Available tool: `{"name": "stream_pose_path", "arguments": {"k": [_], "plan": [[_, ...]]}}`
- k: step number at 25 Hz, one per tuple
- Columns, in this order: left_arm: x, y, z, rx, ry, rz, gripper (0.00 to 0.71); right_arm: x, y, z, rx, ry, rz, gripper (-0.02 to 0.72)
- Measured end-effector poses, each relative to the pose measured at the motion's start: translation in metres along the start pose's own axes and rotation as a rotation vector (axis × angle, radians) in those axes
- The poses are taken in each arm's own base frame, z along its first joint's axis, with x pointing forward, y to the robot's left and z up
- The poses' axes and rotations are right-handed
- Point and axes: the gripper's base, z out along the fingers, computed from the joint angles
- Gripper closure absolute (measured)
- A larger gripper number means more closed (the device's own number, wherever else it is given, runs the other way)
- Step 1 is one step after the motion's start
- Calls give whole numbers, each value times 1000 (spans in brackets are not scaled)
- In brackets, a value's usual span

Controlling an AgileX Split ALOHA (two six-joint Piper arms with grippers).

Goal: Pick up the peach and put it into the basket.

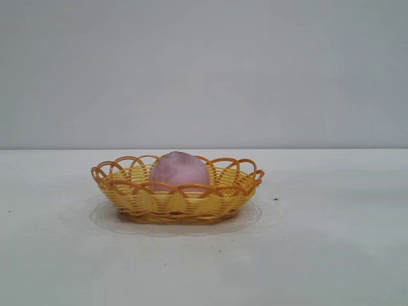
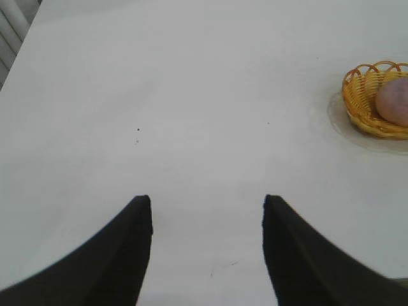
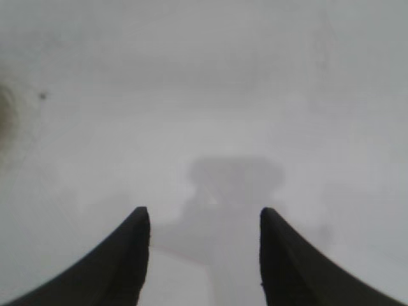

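Note:
The pink-mauve peach (image 1: 180,169) lies inside the yellow wicker basket (image 1: 137,199) with the orange-brown looped rim, at the middle of the white table. In the left wrist view the basket (image 2: 360,105) and the peach (image 2: 395,103) show far off at the edge. My left gripper (image 2: 207,207) is open and empty over bare table, well away from the basket. My right gripper (image 3: 205,217) is open and empty above bare table, with its shadow below it. Neither arm shows in the exterior view.
The white table (image 1: 331,255) spreads around the basket, with a few small dark specks (image 1: 275,199). A plain grey wall stands behind. A blurred brownish patch (image 3: 6,118) shows at the edge of the right wrist view.

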Motion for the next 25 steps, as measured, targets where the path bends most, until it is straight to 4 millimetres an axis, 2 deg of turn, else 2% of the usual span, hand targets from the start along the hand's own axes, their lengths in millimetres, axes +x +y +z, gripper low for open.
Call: {"name": "stream_pose_path", "arguments": {"k": [4, 7, 15, 25], "plan": [[0, 0, 0, -1, 0, 1, 366, 35, -4, -21, -8, -101, -12, 328], [0, 0, 0, -1, 0, 1, 366, 54, -6, -23, -13, -151, -26, 328], [0, 0, 0, -1, 2, 1, 366, 93, -8, -42, -49, -458, -85, 328], [0, 0, 0, -2, 2, 1, 366, 97, -6, -42, -63, -475, -127, 328]]}}
